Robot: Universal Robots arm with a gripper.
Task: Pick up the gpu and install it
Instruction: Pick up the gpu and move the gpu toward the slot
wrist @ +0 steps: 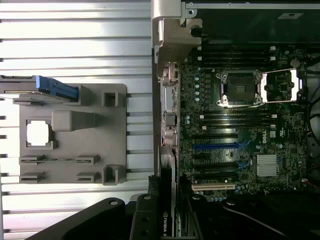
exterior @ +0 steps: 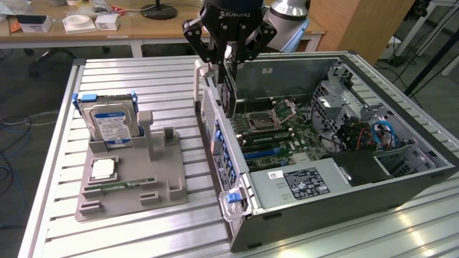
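While pinched in the end effector (exterior: pixel 231 56), gpu (exterior: pixel 228 97) edge-on, long axis vertical.

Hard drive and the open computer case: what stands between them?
In the exterior view, two upright posts of the grey holder stand there, then a bare strip of slatted table.

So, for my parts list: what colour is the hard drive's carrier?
Blue; the hard drive's carrier shows best in the exterior view.
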